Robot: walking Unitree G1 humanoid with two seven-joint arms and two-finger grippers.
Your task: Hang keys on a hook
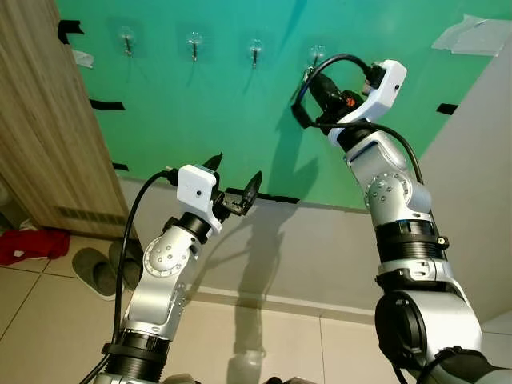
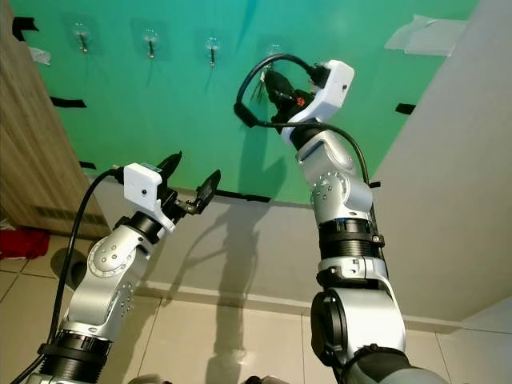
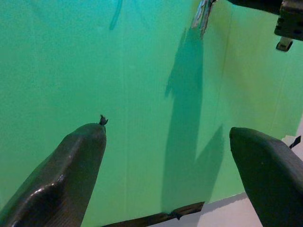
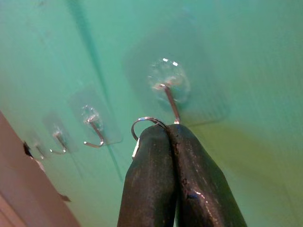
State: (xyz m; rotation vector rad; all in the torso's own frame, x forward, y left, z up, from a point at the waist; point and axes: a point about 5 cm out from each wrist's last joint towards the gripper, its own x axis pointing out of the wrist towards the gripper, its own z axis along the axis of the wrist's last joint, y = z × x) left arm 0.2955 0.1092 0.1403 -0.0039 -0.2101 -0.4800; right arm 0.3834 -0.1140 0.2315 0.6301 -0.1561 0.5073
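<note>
Key ring raised to the rightmost hook

Right gripper (image 4: 166, 130), fingers pinched on the key ring (image 4: 144, 122), holds it beside the hook (image 4: 171, 101) for threading; left gripper (image 1: 236, 180) gapes idle.

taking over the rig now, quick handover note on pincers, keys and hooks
Right pincer: shut on the key ring, raised to the green wall, just below the rightmost hook.
Left pincer: open, holding nothing, lower and off to the left of the right pincer.
Keys: dangling under the right pincer.
Other three hooks: bare.
Done: keys picked up and brought to the hook.
Left: slip the ring over the hook tip, release, back the arm away. Whether the ring touches the hook yet is unclear.
</note>
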